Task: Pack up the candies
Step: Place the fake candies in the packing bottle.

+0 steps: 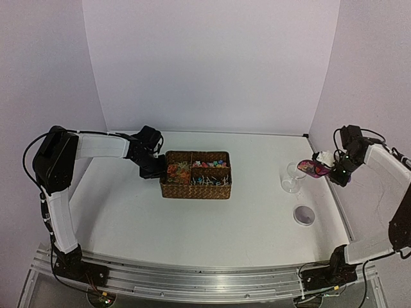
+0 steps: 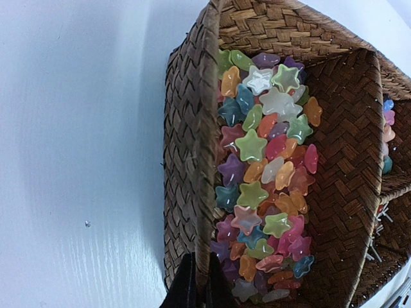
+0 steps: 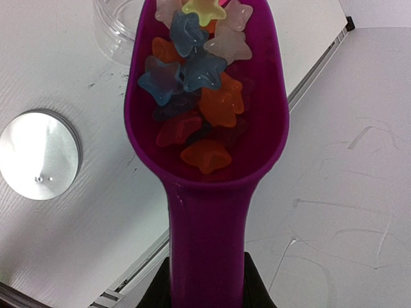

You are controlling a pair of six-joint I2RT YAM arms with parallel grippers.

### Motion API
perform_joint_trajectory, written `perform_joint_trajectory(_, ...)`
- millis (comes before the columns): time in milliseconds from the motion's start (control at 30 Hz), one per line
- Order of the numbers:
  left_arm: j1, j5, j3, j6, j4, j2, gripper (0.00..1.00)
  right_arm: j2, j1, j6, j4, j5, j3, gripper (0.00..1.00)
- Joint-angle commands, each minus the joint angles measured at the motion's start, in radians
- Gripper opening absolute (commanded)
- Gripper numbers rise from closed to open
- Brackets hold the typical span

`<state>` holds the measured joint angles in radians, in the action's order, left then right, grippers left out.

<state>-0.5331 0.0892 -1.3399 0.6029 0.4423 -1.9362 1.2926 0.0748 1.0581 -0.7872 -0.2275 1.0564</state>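
Star-shaped candies [image 2: 263, 179] in many colours fill the left compartment of a wicker basket [image 2: 192, 128]. My left gripper [image 2: 197, 273] is shut on that basket's left wall, one finger on each side. In the top view the basket [image 1: 196, 192] sits mid-table with the left gripper [image 1: 155, 168] at its left end. My right gripper [image 3: 205, 277] is shut on the handle of a magenta scoop [image 3: 205, 212], which holds several candies [image 3: 196, 83]. The scoop [image 1: 313, 168] hangs level over the rim of a clear jar [image 1: 292, 179], with the right gripper [image 1: 331, 164] behind it.
A round silver lid [image 1: 304, 215] lies on the table in front of the jar, also seen as the lid [image 3: 40, 154] in the right wrist view. The jar's rim [image 3: 115, 25] is at the scoop's tip. The basket's other compartments [image 1: 212, 172] hold more sweets. The table's right edge [image 3: 308, 77] runs under the scoop.
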Motion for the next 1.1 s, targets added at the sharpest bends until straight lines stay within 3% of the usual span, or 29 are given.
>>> perform_joint_trajectory(0, 0.027, -0.025, 0.016, 0.017, 0.060, -0.047, 0.00, 0.027, -0.043, 0.043, 0.016, -0.062, 0.054, 0.00)
perform_joint_trajectory(1067, 0.031, -0.028, 0.005, 0.018, 0.075, -0.053, 0.00, 0.149, -0.188, 0.231, 0.007, -0.343, 0.161, 0.00)
